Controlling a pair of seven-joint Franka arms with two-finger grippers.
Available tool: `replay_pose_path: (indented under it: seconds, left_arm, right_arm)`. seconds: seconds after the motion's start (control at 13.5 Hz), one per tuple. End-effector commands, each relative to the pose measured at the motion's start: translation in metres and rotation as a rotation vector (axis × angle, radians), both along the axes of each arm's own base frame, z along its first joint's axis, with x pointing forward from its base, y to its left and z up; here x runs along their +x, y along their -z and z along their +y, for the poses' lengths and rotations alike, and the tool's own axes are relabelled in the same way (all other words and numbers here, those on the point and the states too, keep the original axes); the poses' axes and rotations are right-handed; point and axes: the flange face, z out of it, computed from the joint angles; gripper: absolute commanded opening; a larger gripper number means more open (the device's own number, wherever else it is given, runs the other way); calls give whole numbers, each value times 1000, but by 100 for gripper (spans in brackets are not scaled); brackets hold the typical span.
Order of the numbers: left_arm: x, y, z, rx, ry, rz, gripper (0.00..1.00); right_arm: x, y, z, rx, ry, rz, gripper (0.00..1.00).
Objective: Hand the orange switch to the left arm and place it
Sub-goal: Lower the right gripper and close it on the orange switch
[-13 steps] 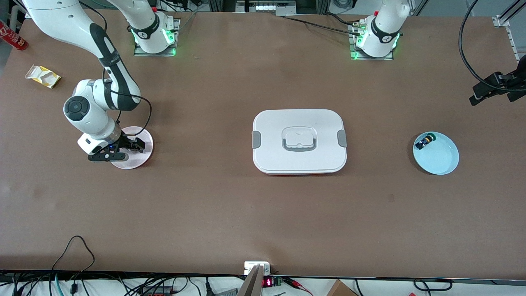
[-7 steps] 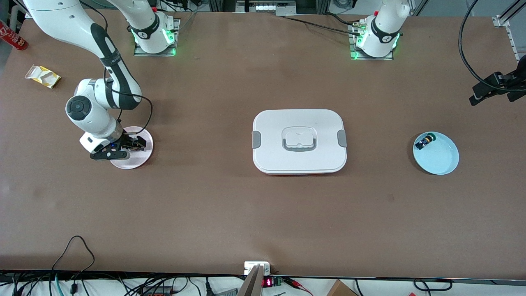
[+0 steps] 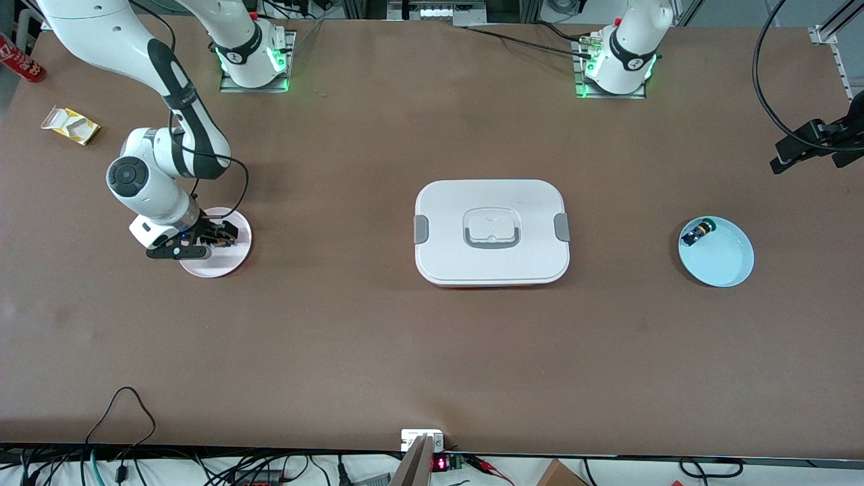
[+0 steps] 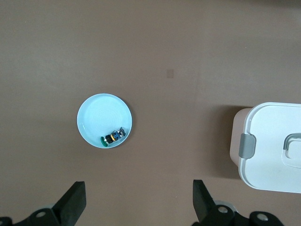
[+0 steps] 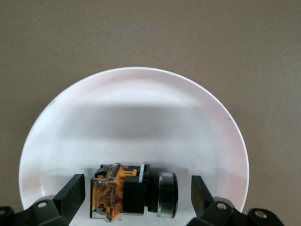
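Brown matte table (image 3: 378, 351) carries the box (image 3: 492, 232) at its centre, a white rounded-rectangular plastic container with grey side clips and a recessed grey handle; it stands between the two plates. Toward the left arm's end lies a round light-blue plate (image 3: 723, 260) holding a small black switch with blue and green parts (image 3: 696, 233) at its rim; a crumpled yellow-and-white wrapper (image 3: 70, 125) and a red can (image 3: 20, 59) lie toward the right arm's end.

Pink plate (image 3: 223, 263), round, smooth and glossy, holds the orange switch (image 5: 134, 190), a small cylindrical black body with orange parts, lying on its side. Right gripper (image 3: 202, 243) hangs low over this plate, jaws spread wide, the switch between the fingers (image 5: 70, 193) and not gripped.

Left gripper (image 4: 138, 200) waits high above the table near the light-blue plate, jaws likewise spread and empty.
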Motion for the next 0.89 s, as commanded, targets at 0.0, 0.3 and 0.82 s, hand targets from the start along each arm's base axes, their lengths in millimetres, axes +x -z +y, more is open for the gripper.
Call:
replay_pose_path:
  seconds: [0.0,0.3,0.82]
  left_arm:
    - [0,-3,-1,-9,-3,7,100]
    - [0,-2,0,-9,-3,9,100]
    - [0,-3,-1,-7,0,6,100]
  right_arm:
    - [-11,-3,-3,4,21,2,100]
    - [-14,-1,-2,4,20,8,100]
    - [-13,-1,-1,4,15,7,28]
